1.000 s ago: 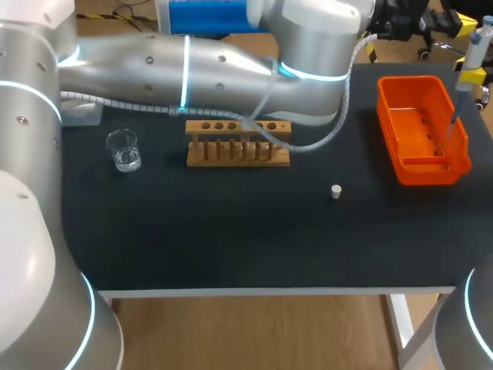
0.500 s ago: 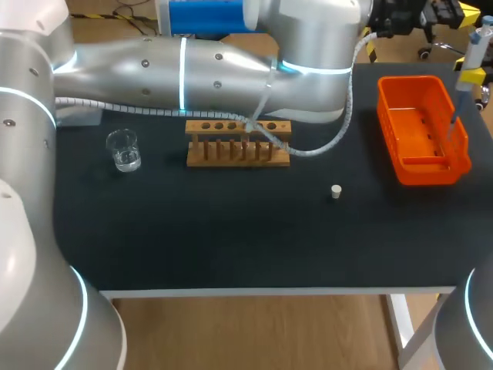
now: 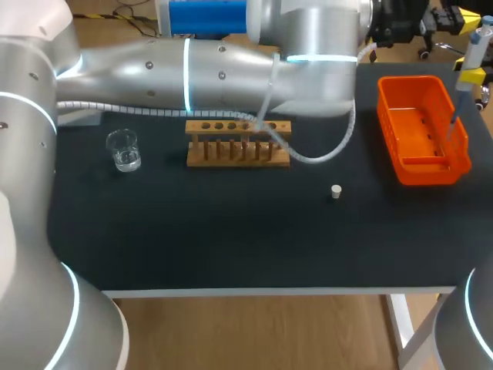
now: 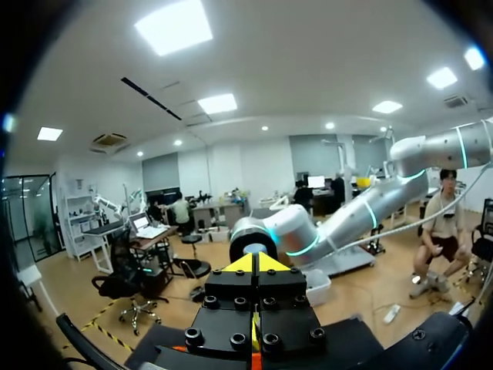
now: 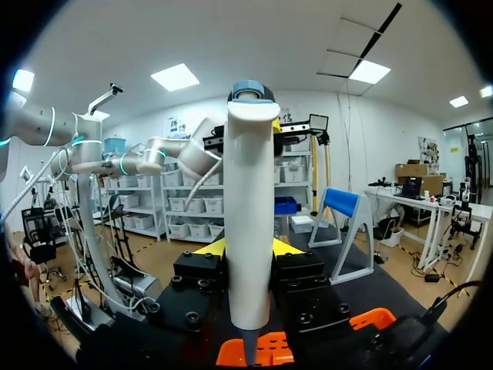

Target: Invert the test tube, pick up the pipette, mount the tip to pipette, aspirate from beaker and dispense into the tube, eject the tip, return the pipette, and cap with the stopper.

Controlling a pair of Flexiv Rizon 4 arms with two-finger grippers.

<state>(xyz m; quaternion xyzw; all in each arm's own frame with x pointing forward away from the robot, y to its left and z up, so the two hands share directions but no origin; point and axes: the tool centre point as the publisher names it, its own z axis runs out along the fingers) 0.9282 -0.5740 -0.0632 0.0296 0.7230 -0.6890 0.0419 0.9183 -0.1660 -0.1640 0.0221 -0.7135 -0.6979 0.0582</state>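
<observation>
While the left arm (image 3: 216,65) lies stretched along the back of the desk (image 3: 231,231), the right jaws are clamped on the pipette (image 3: 471,54). It stands upright over the far corner of the orange bin (image 3: 422,171), its thin lower end reaching down inside the bin's wall. The right wrist view shows the white barrel gripped from both sides, the head standing free above. The left jaws are closed, yellow tips meeting with nothing between them.

The pipette looks light, stiff and smooth-sided, so it could slip or twist if pinched loosely. The mid-barrel is probably the right place to hold it, since that leaves the top button free. The slender end looks the weak part and should be kept off the bin's rim.

Compared with a second ago, the left arm has swung a little toward the desk's far edge, and its hanging cable has shifted over the wooden rack (image 3: 238,142). The pipette, bin, rack, beaker (image 3: 123,149) and small white stopper (image 3: 336,191) sit where they were.
</observation>
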